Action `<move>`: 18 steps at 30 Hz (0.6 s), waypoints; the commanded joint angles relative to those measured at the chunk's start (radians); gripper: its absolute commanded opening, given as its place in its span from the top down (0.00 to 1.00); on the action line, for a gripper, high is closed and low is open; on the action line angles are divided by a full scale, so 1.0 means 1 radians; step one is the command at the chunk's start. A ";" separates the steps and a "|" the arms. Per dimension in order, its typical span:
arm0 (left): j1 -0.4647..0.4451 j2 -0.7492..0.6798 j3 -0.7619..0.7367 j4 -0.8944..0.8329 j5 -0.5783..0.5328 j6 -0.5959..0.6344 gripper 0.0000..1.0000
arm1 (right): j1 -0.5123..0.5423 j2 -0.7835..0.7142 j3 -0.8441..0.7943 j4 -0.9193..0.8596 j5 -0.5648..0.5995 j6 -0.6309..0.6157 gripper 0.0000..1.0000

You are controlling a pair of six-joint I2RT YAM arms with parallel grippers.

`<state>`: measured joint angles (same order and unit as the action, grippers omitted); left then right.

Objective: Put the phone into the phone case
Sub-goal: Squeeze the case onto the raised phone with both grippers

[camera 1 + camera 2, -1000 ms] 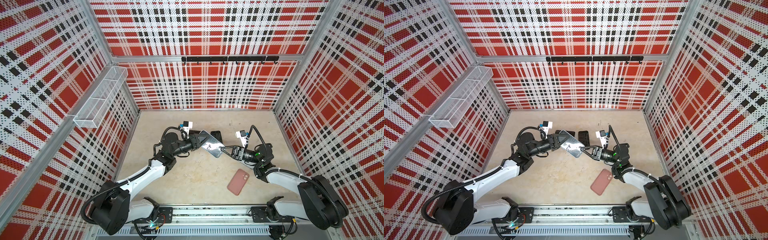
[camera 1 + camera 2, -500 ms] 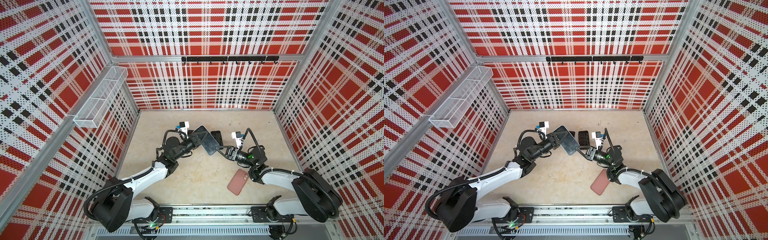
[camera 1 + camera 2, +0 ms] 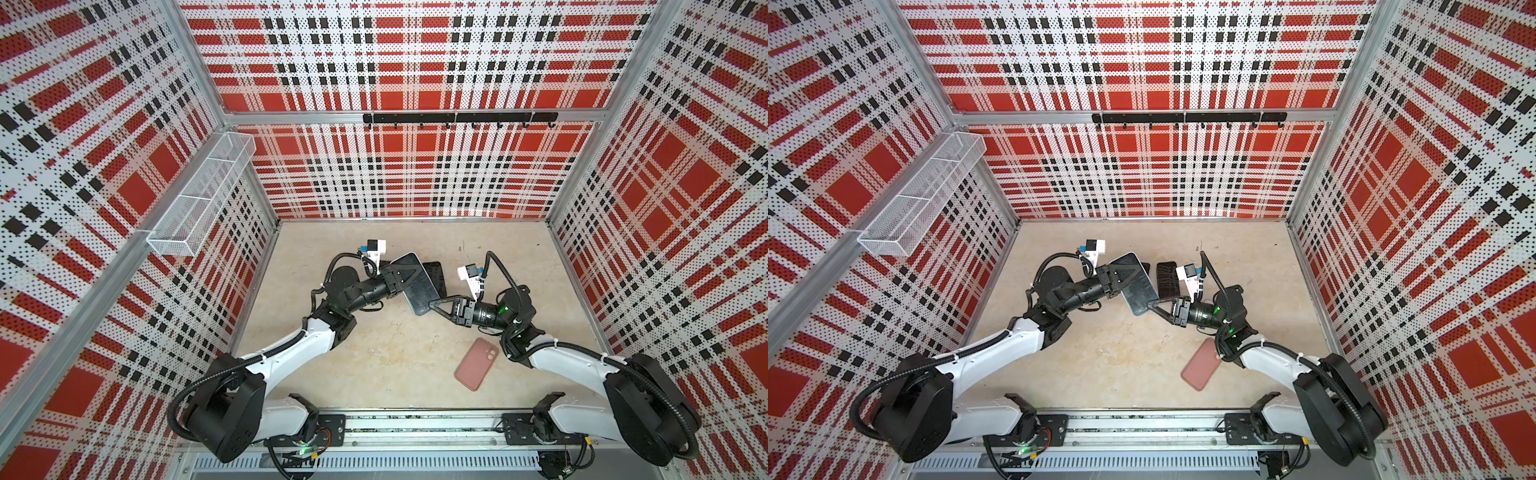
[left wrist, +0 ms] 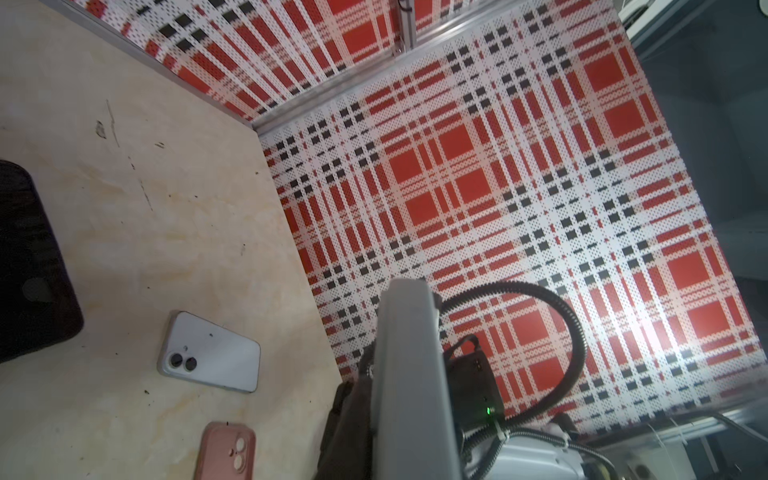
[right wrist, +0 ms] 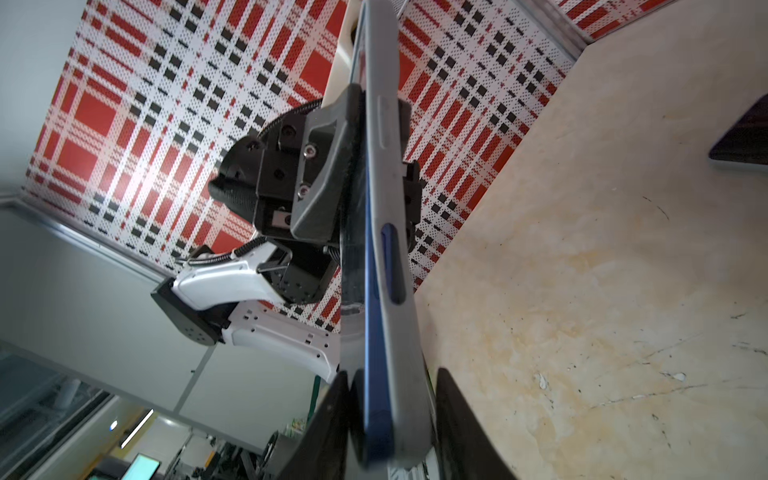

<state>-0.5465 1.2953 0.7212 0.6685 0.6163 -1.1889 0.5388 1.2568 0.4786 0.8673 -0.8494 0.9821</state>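
Above the counter (image 3: 374,353), left end effector (image 3: 405,277) clamped on blue phone (image 5: 374,353) in grey phone case (image 5: 399,166), right end effector (image 3: 434,304) jaws apart, straddling its near end, pink case (image 3: 476,365) lying flat

Top views: bright, even light from overhead, sharp throughout. Faint, soft-edged shadows under the arms (image 3: 299,345) on the worktop (image 3: 374,361). Wide lens splays the side walls (image 3: 104,208) outward toward the frame edges. Pale sheen on the screen of the raised phone (image 3: 424,291). Left wrist view: blown-out hot spot on the plaid wall panel (image 4: 648,332); phone's near edge soft, out of focus. Right wrist view: smaller glare on the plaid; right pincer (image 5: 390,428) fingers dark and blurred close to the lens.
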 commanded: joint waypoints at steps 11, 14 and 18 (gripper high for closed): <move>0.034 0.002 0.078 -0.004 0.242 -0.017 0.99 | -0.031 -0.073 0.077 -0.186 -0.144 -0.107 0.65; 0.034 0.007 0.083 -0.010 0.253 -0.013 0.99 | -0.031 -0.066 0.094 -0.201 -0.155 -0.103 0.68; 0.034 0.011 0.090 -0.014 0.262 -0.012 0.99 | -0.032 -0.056 0.107 -0.218 -0.162 -0.104 0.75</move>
<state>-0.5167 1.3098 0.7624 0.6159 0.8322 -1.1835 0.5144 1.1984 0.5549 0.6537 -0.9981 0.8993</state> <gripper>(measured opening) 0.155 0.268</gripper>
